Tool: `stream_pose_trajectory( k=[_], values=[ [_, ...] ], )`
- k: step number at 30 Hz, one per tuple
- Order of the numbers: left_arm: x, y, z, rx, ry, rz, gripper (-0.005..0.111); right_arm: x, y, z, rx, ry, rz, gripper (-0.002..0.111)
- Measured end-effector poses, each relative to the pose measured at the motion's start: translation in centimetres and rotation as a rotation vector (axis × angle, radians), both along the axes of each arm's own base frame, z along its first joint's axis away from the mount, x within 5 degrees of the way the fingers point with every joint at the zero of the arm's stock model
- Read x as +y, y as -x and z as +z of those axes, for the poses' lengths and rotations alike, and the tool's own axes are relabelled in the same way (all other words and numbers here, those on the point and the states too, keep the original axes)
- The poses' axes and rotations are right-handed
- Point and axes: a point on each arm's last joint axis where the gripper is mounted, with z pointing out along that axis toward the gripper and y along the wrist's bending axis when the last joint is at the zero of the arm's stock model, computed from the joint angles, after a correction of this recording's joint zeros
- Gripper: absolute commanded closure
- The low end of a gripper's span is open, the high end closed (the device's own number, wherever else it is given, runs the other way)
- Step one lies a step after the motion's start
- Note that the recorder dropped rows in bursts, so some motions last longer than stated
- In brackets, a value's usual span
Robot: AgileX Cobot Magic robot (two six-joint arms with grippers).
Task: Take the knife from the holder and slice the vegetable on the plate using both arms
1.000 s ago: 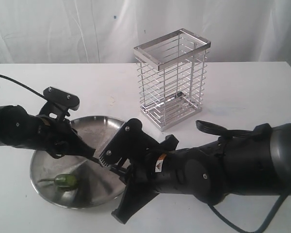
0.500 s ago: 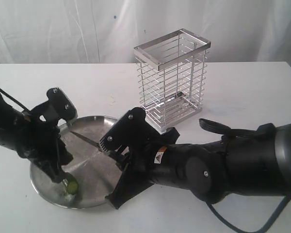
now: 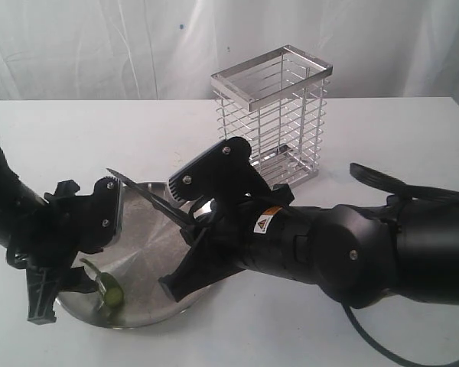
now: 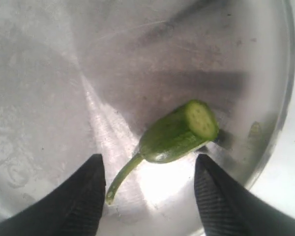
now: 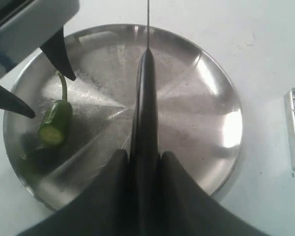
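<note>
The left gripper stands released above the plate, its two black fingers spread to either side of the vegetable and clear of its body; only the thin stem end comes close to one finger. The right gripper is clenched on the handle of the knife, the slim blade running straight out ahead of it and raised above the middle of the plate, tip pointing towards the far rim.

We read the task as well along. The knife is out of the holder, which stands upright on the white table behind the plate, well apart from both arms. The vegetable lies near the plate's rim on the left arm's side, and the end away from the stem shows a flat, pale face with seeds, so we judge that at least one cut is already made. A faint green mark near the rim beside that cut end may be the sliced-off piece, but it is too blurred for us to say.

What is left, as we see it, depends on how many slices are wanted. With nothing pinning the vegetable and the blade lifted off it, any further cut would need the left fingers to close on the stem half again before the knife comes down.
</note>
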Motion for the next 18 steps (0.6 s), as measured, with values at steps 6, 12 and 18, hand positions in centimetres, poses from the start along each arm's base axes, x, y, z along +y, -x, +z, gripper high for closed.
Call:
stream_pose_trajectory(
  k=[6, 12, 18],
  values=[
    [0.1, 0.6, 0.3, 0.005, -0.041, -0.128, 0.048, 0.0, 0.0, 0.0, 0.0, 0.0, 0.0, 0.108],
    [0.2, 1.0, 0.2, 0.018, -0.093, -0.283, 0.048, 0.0, 0.0, 0.0, 0.0, 0.0, 0.0, 0.108],
    [0.0, 0.7, -0.3, -0.011, -0.113, -0.362, 0.048, 0.0, 0.0, 0.0, 0.002, 0.001, 0.001, 0.108]
  ],
)
